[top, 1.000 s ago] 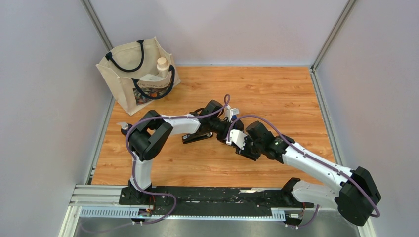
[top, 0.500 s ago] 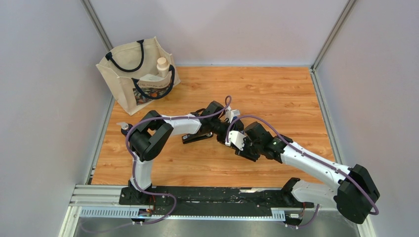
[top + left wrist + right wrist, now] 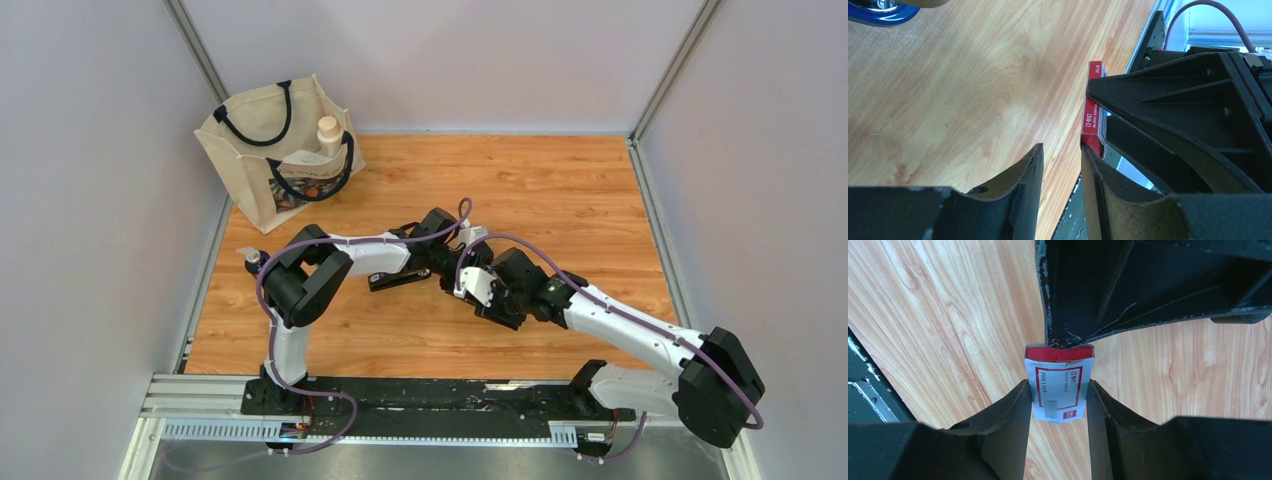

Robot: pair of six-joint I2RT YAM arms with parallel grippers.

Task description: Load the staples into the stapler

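Observation:
The staples are a small white box with red print (image 3: pixel 1058 385). My right gripper (image 3: pixel 1057 390) is shut on its two long sides and holds it above the wooden table. In the left wrist view the box (image 3: pixel 1094 112) shows edge-on, red. My left gripper (image 3: pixel 1060 150) has a narrow empty gap between its jaws. The tip of one finger (image 3: pixel 1093 165) presses on the box's red end, and the box lies outside the gap. Both grippers meet mid-table (image 3: pixel 465 270). Only a blue curved end of the stapler (image 3: pixel 875 11) shows, at the top left of the left wrist view.
An all-black stapler (image 3: pixel 400 280) lies on the table under the left forearm. A cream tote bag (image 3: pixel 280 160) with a white bottle (image 3: pixel 328 130) stands at the back left corner. Grey walls close the table on three sides.
The right arm has edged left and slightly away from its base with the box. The left gripper has shifted a little toward it. The black stapler has not moved.

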